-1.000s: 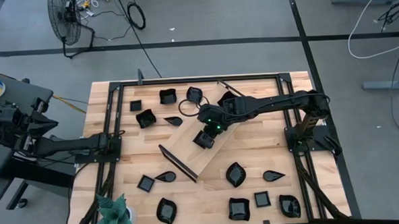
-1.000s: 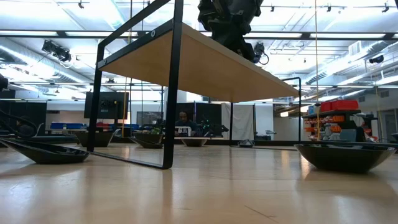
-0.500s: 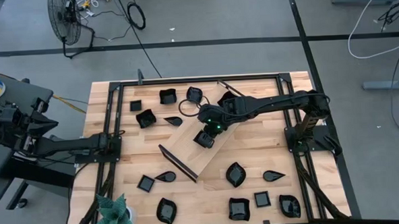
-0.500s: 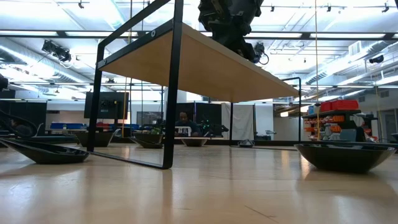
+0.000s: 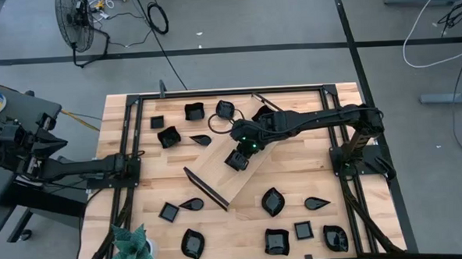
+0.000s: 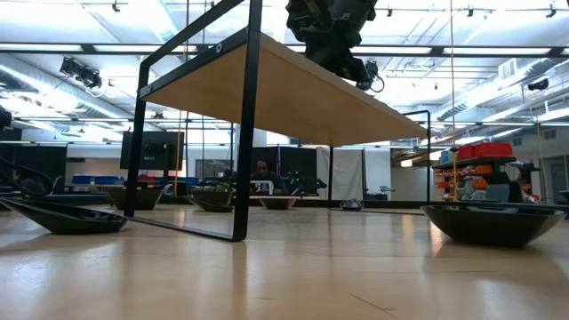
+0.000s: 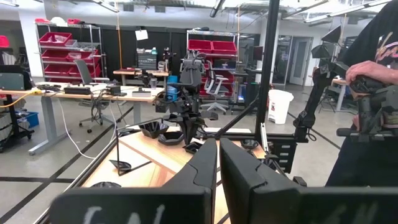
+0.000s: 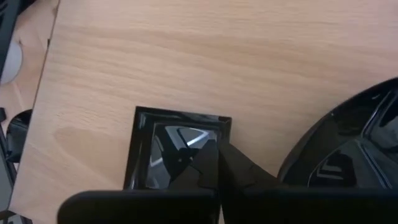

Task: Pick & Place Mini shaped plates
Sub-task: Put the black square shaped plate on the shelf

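1. Here, my right end effector (image 5: 238, 158) hangs over the long light-wood tray (image 5: 217, 171), which lies slantwise near the middle of the table (image 5: 151, 180).
2. Its fingers (image 8: 239, 174) are drawn narrow, almost together, with their tips just above a small square black plate (image 8: 155, 149) that lies flat on the tray's wood.
3. I cannot tell whether the tips touch that plate; they do not clamp it.
4. A larger round-edged black plate (image 8: 348, 149) lies on the tray just beside the square one, apart from it.
5. More mini shaped plates are spread over the table: a group near the far edge (image 5: 193, 111) and a row along the near edge (image 5: 276, 241).
6. From table height, the tray (image 6: 293, 93) stands raised on its black end frame (image 6: 252, 124), with a dark plate (image 6: 493, 222) on the table to one side.
7. My left end effector (image 7: 217, 165) waits at the table's left edge, fingers nearly closed and holding nothing.
8. A person's hand (image 7: 367, 71) shows beyond the table in the left wrist view.
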You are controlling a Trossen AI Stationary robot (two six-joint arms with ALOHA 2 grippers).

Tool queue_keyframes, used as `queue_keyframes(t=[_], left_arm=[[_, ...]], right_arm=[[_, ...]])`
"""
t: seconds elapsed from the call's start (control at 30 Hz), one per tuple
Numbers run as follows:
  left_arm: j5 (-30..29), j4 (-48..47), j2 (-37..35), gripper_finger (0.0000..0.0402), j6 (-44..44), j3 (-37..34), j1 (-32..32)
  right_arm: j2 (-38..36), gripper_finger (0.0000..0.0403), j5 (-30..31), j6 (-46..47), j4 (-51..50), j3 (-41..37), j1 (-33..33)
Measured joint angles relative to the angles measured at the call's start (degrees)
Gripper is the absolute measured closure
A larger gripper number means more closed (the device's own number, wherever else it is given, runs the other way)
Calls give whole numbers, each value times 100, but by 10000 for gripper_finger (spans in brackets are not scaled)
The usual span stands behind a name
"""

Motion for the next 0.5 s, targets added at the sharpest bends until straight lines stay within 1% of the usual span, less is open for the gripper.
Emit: queue_keyframes(t=[0.3,0.5], left_arm=[[1,0,0,376,0,0,0],[1,0,0,376,0,0,-1]], right_arm=[[-79,403,-17,-118,211,0,-8],[-96,403,-230,-190,303,0,-10]])
